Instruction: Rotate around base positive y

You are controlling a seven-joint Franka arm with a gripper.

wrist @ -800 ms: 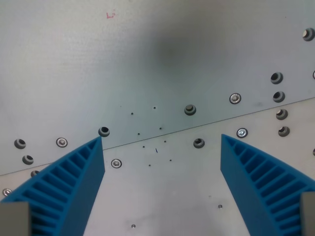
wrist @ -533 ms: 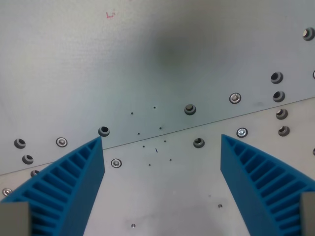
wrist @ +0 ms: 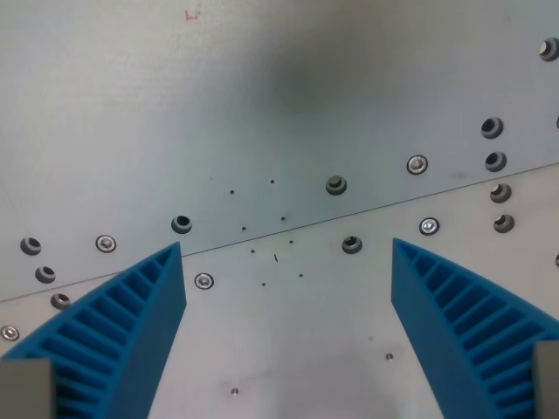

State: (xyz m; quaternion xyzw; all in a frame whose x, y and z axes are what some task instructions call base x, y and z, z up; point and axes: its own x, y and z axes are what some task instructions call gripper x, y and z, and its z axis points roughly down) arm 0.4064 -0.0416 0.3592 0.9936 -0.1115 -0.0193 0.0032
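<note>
Two blue ribbed fingers [wrist: 122, 336] of the gripper [wrist: 288, 336] stand wide apart (nothing between them) above a grey metal plate [wrist: 288, 87]; its seam [wrist: 384, 202] climbs toward 2 o'clock.

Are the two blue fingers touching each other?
Apart. In the wrist view, the left finger and the right finger stand wide open, with bare metal plate visible between them.

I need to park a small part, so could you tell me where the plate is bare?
The upper left of the plate is bare, from the red mark down to the seam. There is also room between the open hand's fingers, apart from small holes. The right edge and lower left are crowded with screws.
</note>
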